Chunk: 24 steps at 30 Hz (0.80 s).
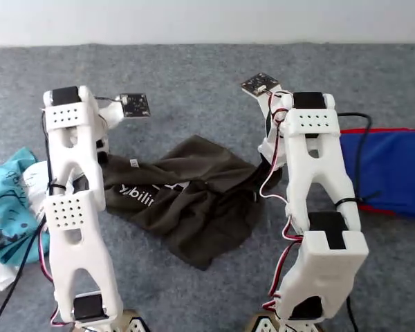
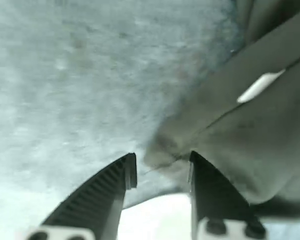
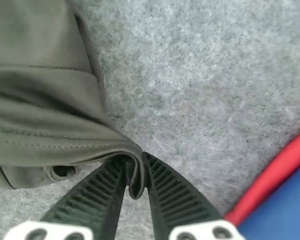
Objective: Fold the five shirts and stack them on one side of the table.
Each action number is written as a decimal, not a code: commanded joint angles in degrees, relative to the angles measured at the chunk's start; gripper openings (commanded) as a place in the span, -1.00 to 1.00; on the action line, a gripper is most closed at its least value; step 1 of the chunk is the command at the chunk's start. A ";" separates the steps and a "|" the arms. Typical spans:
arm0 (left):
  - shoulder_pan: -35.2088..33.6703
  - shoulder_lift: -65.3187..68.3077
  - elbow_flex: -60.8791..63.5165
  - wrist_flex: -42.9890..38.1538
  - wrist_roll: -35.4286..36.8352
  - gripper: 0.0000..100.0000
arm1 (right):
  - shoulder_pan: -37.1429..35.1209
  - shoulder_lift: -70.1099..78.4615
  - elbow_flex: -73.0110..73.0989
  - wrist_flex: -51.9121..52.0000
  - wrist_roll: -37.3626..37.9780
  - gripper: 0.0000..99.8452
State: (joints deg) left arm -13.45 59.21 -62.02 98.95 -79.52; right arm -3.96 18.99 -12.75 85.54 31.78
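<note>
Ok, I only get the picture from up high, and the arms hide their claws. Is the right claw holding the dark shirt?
Observer: Yes. The right gripper is shut on a folded edge of the dark shirt.
Operator: And the left one?
Observer: The left gripper is open. The shirt's edge lies between its fingertips, not pinched.
Operator: How close is the blue shirt to the right one?
Observer: Not very close. The blue shirt has a red trim that runs well to the right of that gripper. They do not touch.
</note>
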 commanded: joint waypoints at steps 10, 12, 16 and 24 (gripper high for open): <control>0.00 0.44 -2.24 1.49 -13.45 -0.65 | 0.57 5.67 -5.36 5.23 -0.44 -0.98; 0.97 1.58 -1.89 1.49 -13.45 -0.65 | 0.84 6.81 -6.42 5.23 -0.44 -0.98; 1.41 3.34 -2.07 1.49 -13.45 -0.65 | 0.75 8.75 -6.68 5.23 -0.44 -0.98; 0.97 4.92 -1.71 1.32 -15.82 -0.65 | 0.40 9.36 -6.68 5.23 -2.73 -0.98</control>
State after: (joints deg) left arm -12.66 63.87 -63.34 99.30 -93.49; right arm -2.99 29.01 -17.14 89.93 29.67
